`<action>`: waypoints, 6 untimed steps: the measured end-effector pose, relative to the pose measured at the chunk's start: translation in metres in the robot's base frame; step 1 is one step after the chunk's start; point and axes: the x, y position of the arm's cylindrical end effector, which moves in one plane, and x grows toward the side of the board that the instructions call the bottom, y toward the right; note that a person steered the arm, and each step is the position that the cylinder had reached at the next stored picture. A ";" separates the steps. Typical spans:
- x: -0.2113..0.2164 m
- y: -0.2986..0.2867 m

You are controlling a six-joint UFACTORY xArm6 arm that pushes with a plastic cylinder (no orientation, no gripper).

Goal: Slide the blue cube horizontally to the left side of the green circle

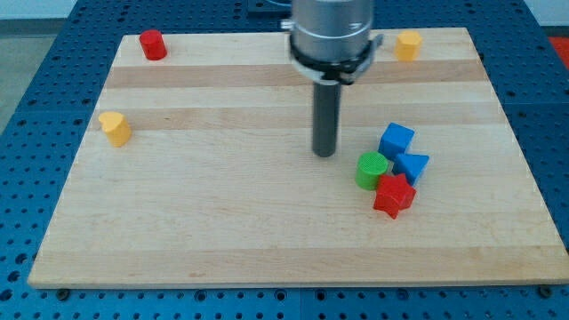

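My tip (324,153) sits on the wooden board (222,222), a plain rod end with nothing to spread or pinch, touching no block. It stands to the view's left of a tight cluster of 4: the green circle (372,170), the blue cube (396,140) just above and to the right of it, a second blue block (412,165) (shape looks wedge-like, cannot be sure) beside the circle on the right, and a red star (394,196) below. The cube appears to touch or nearly touch both the circle and the other blue block. Risks as I judge them: the cube lies to the right of my tip, with the circle just below the path, so a direct push from here could brush the green circle and shift the reference. Getting behind the cube means skirting the cluster; a tight path could clip the second blue block or the star. A leftward push on the cube's right face may drag the circle along by contact. 3 outliers, a red cylinder (153,44), a yellow block (408,45) and another yellow block (115,128), are well apart and pose no hazard.
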 end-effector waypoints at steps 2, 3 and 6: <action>-0.045 0.127; -0.030 0.194; 0.000 0.090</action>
